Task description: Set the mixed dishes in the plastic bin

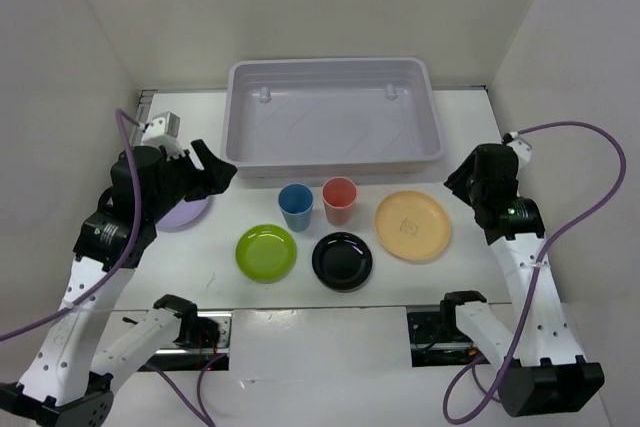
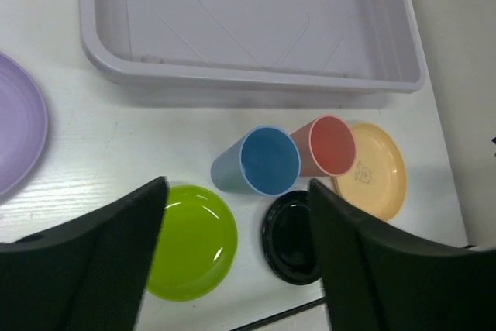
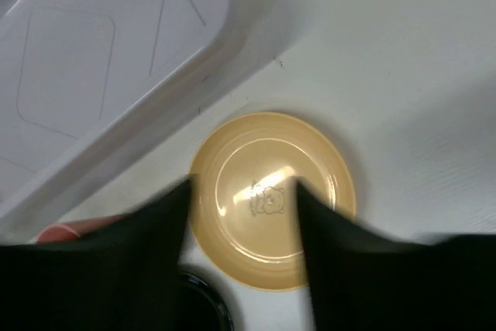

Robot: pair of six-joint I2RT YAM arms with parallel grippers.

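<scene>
The plastic bin [image 1: 330,122], pale grey and with nothing in it, stands at the back of the table. In front of it stand a blue cup [image 1: 296,207] and a salmon-red cup [image 1: 340,200], with a pale yellow plate [image 1: 412,224], a black plate [image 1: 342,260] and a lime green plate [image 1: 266,252] around them. A lavender plate [image 1: 185,212] lies at the left, partly under my left arm. My left gripper [image 1: 215,169] hangs open and holds nothing. My right gripper [image 3: 240,184] hovers open over the yellow plate [image 3: 248,191], with nothing held.
White walls close in the table on the left, right and back. In the left wrist view the bin [image 2: 232,79] lies beyond the blue cup [image 2: 267,159] and the red cup [image 2: 332,145]. The right wrist view shows the bin's corner [image 3: 93,44].
</scene>
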